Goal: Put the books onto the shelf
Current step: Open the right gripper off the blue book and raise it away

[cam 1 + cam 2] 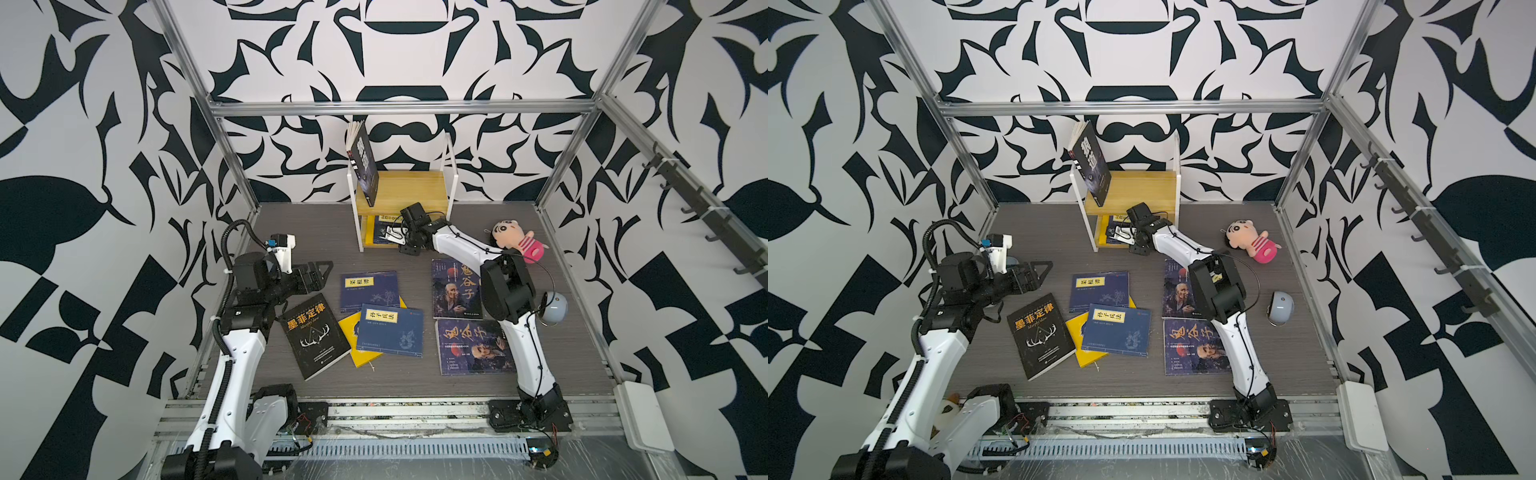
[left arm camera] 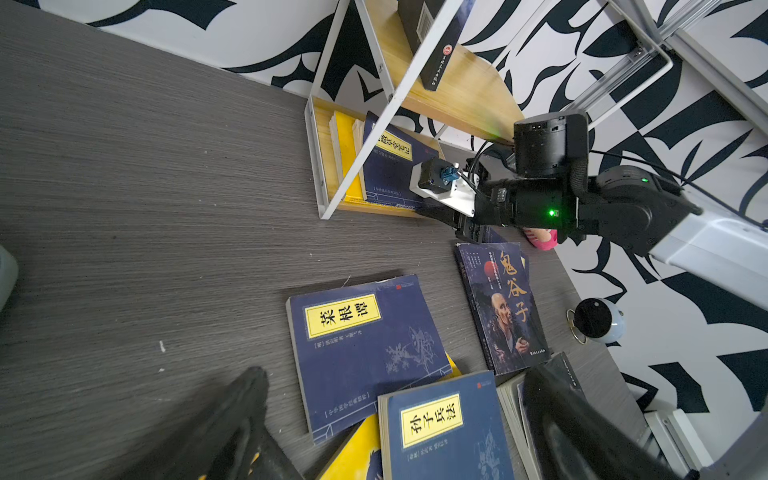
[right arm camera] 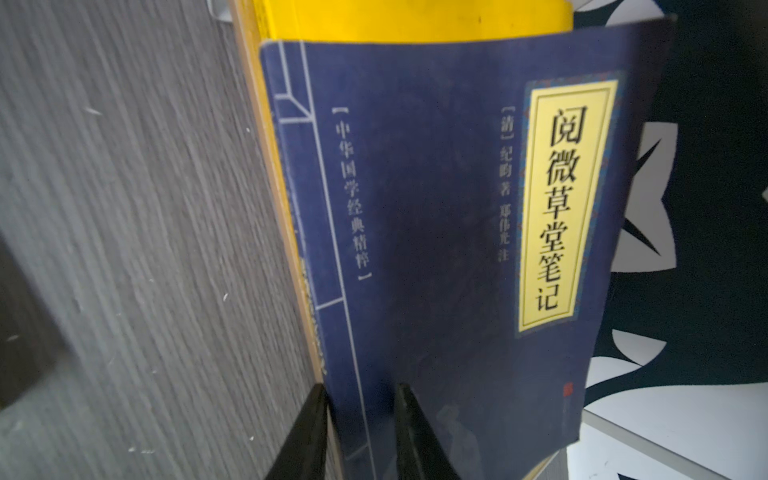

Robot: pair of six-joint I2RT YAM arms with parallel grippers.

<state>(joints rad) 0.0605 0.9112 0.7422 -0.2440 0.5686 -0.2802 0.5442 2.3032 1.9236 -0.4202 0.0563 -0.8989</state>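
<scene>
I am watching the right tool (image 3: 360, 388) straddling the near edge of the navy book (image 3: 415, 208) standing in the shelf's (image 1: 409, 187) lower tier; clamping or not, I cannot tell. The left tool (image 1: 319, 276) is hanging spread wide over open worktop (image 1: 291, 232).

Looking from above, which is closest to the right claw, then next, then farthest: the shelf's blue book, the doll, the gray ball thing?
1. Blue book, on the shelf's lower board, at the right gripper.
2. Plush doll, back right.
3. Gray round gadget, right edge, nearer the front.
</scene>
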